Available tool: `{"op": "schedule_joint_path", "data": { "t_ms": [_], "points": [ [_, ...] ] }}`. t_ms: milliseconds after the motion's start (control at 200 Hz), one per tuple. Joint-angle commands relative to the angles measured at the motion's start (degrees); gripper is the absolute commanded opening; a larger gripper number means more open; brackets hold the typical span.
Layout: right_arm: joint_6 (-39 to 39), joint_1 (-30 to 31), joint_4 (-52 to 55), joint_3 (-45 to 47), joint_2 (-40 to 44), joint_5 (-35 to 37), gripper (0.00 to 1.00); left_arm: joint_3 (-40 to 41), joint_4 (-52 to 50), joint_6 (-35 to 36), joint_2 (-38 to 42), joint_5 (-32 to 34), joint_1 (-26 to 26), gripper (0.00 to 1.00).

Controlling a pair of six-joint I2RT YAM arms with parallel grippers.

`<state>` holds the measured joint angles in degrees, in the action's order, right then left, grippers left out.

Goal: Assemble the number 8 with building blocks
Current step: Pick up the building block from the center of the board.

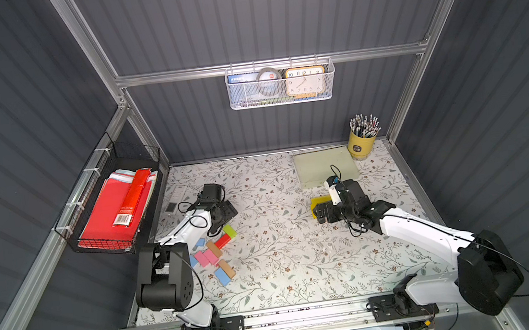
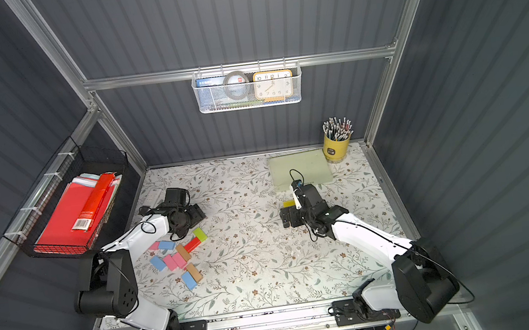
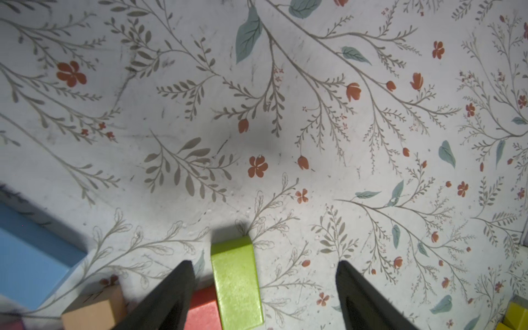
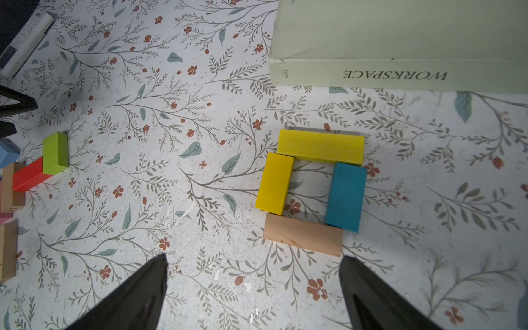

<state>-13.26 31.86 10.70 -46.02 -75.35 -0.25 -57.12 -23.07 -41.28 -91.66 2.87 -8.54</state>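
Observation:
A lime green block (image 3: 237,283) lies on the floral table between the fingers of my left gripper (image 3: 264,268). The jaws stand open: one finger is close beside the block, the other well clear. A red block (image 3: 203,308) butts against it. More loose building blocks, pink (image 1: 206,257), tan (image 1: 214,248) and blue (image 1: 223,276), lie in a pile by the left arm. Two yellow blocks (image 4: 320,145), a teal one (image 4: 345,197) and a tan one (image 4: 303,234) form a closed square. My right gripper (image 4: 254,263) hovers open and empty just short of the tan block.
A pale green book (image 1: 324,167) lies behind the square, with a yellow pencil cup (image 1: 361,144) at the back right corner. A black wire basket (image 1: 109,210) holding red folders hangs on the left wall. A white remote (image 1: 176,194) lies near the left arm.

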Motion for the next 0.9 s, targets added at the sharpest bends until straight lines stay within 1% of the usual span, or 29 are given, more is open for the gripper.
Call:
{"op": "schedule_joint_path", "data": {
  "t_ms": [0,55,190,335,430,765,830,895],
  "points": [
    [0.5,-0.2,-0.4,0.8,0.6,0.3,0.98,2.0,-1.1,-1.4,-1.3,0.6,0.2,0.82],
    [0.4,-0.2,-0.4,0.6,0.4,0.2,0.98,2.3,-0.8,-1.5,-2.0,0.1,0.2,0.81],
    [0.5,-0.2,0.0,0.6,0.3,0.3,0.98,3.1,-0.1,-1.7,-2.3,0.5,0.2,0.75],
    [0.4,-0.2,-0.1,0.9,0.2,0.4,0.98,3.3,0.3,-1.4,-3.5,0.0,0.2,0.73],
    [0.2,-0.1,-0.1,1.2,0.0,0.4,0.98,3.0,0.6,-1.2,-4.4,0.4,0.2,0.68],
    [0.5,-0.2,-0.6,1.9,-0.1,0.7,0.98,1.2,1.3,-0.4,-7.3,0.6,0.1,0.56],
    [0.5,-0.2,-0.5,2.0,-0.2,0.6,0.98,0.9,1.2,0.0,-7.9,0.7,0.2,0.5],
    [0.4,-0.1,-0.6,2.1,-0.2,0.6,0.98,0.7,1.1,0.3,-8.3,0.9,0.2,0.47]
  ]
}}
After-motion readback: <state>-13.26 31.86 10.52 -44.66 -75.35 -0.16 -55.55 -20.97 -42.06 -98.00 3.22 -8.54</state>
